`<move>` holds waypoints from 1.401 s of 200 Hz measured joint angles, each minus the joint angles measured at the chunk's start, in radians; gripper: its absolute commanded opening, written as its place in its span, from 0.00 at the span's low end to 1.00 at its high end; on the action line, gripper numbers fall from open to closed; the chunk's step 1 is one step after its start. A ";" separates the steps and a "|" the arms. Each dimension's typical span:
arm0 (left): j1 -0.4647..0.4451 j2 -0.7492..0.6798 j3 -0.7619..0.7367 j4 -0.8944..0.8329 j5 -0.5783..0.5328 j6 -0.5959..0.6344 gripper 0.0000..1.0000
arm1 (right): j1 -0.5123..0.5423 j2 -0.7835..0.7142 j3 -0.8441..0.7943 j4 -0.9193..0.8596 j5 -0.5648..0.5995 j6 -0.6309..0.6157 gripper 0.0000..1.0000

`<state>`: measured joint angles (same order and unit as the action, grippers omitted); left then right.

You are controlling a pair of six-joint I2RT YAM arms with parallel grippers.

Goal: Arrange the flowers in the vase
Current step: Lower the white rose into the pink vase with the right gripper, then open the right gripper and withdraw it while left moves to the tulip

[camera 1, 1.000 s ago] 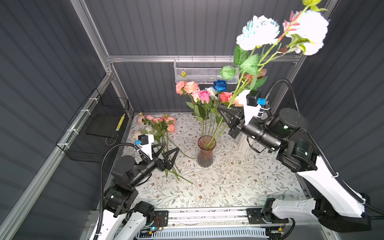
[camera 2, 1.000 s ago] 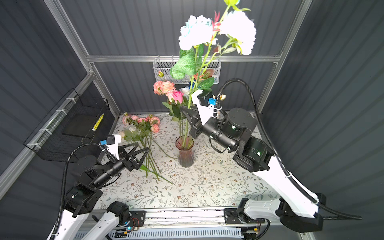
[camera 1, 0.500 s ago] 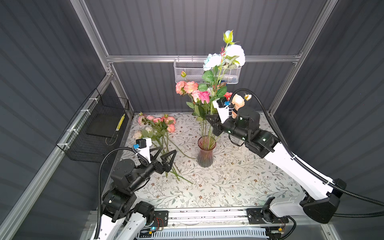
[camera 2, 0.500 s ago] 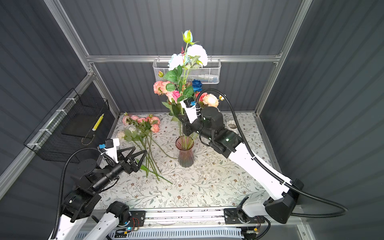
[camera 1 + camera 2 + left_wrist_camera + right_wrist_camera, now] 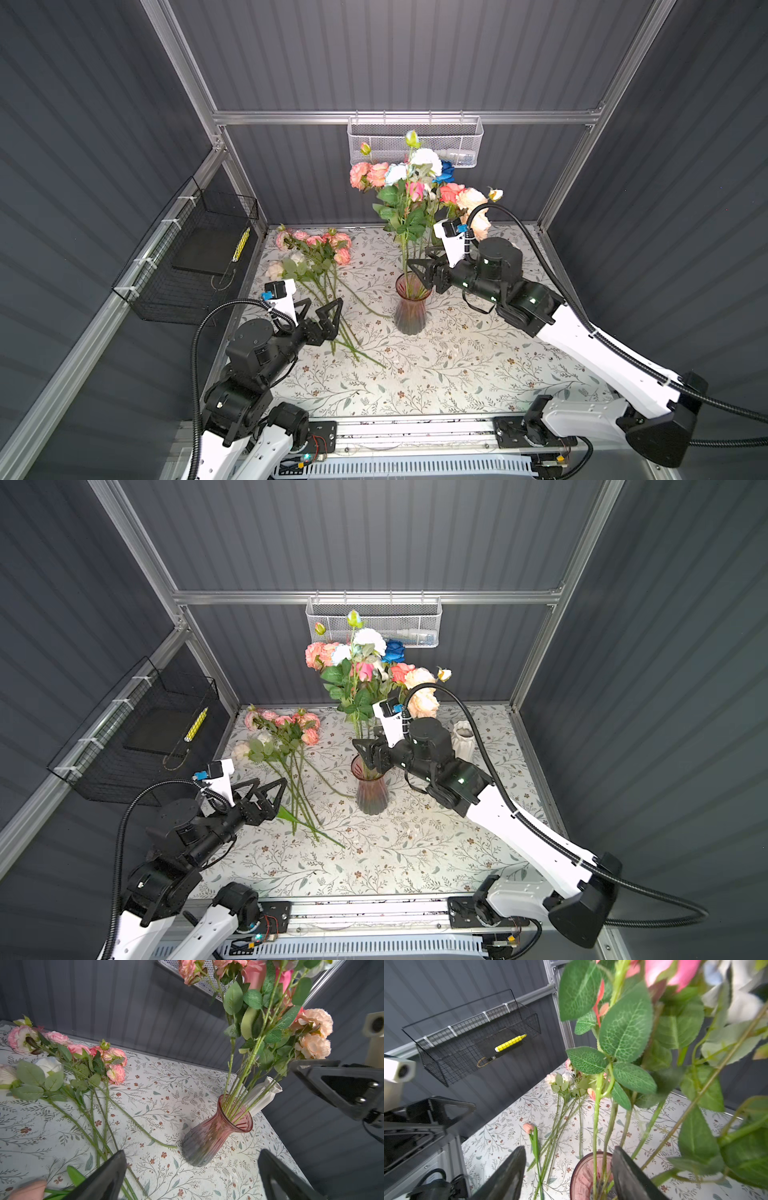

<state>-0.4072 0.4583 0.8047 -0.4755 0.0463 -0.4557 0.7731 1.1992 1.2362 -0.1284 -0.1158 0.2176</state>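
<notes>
A pink glass vase (image 5: 409, 307) (image 5: 370, 789) (image 5: 216, 1132) stands mid-table with several flowers (image 5: 409, 195) (image 5: 361, 675) upright in it. More flowers (image 5: 316, 253) (image 5: 282, 733) (image 5: 68, 1059) lie flat on the table left of it, stems toward the front. My right gripper (image 5: 417, 255) (image 5: 365, 737) (image 5: 569, 1148) hovers open just above the vase's mouth (image 5: 585, 1176). Green stems rise between its spread fingers, unpinched. My left gripper (image 5: 325, 301) (image 5: 272, 781) (image 5: 192, 1153) is open and holds nothing, above the lying stems' lower ends.
A white vase (image 5: 463, 737) (image 5: 268, 1093) stands behind the right arm. A black wire basket (image 5: 199, 257) with a yellow marker (image 5: 241, 245) hangs on the left wall. A white mesh basket (image 5: 415, 139) hangs on the back wall. A peach bud (image 5: 528, 1127) lies near the left gripper.
My right arm has come down and carried the white and pale blue blooms into the vase. Its jaws have then opened off the stems. The left arm has barely moved.
</notes>
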 measured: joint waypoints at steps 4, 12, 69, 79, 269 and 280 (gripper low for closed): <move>0.000 0.002 0.000 0.000 -0.003 0.000 1.00 | 0.002 -0.010 -0.005 0.002 -0.002 0.004 0.72; 0.000 0.006 0.000 -0.001 -0.003 -0.001 1.00 | 0.006 -0.036 -0.018 0.005 -0.006 0.019 0.73; 0.000 0.057 -0.011 -0.003 -0.006 -0.020 1.00 | 0.029 -0.265 -0.195 0.026 -0.035 0.121 0.75; 0.000 0.064 -0.015 -0.003 -0.006 -0.023 1.00 | 0.032 -0.311 -0.229 0.026 -0.036 0.138 0.75; 0.021 0.499 -0.275 -0.066 -0.108 -0.351 0.55 | 0.033 -0.565 -0.604 -0.007 0.010 0.299 0.78; 0.023 0.500 -0.284 -0.062 -0.114 -0.372 0.55 | 0.033 -0.578 -0.608 -0.007 0.015 0.299 0.77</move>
<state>-0.3843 0.9585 0.5209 -0.5377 -0.0677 -0.8280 0.8059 0.6212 0.6281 -0.1356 -0.1009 0.5163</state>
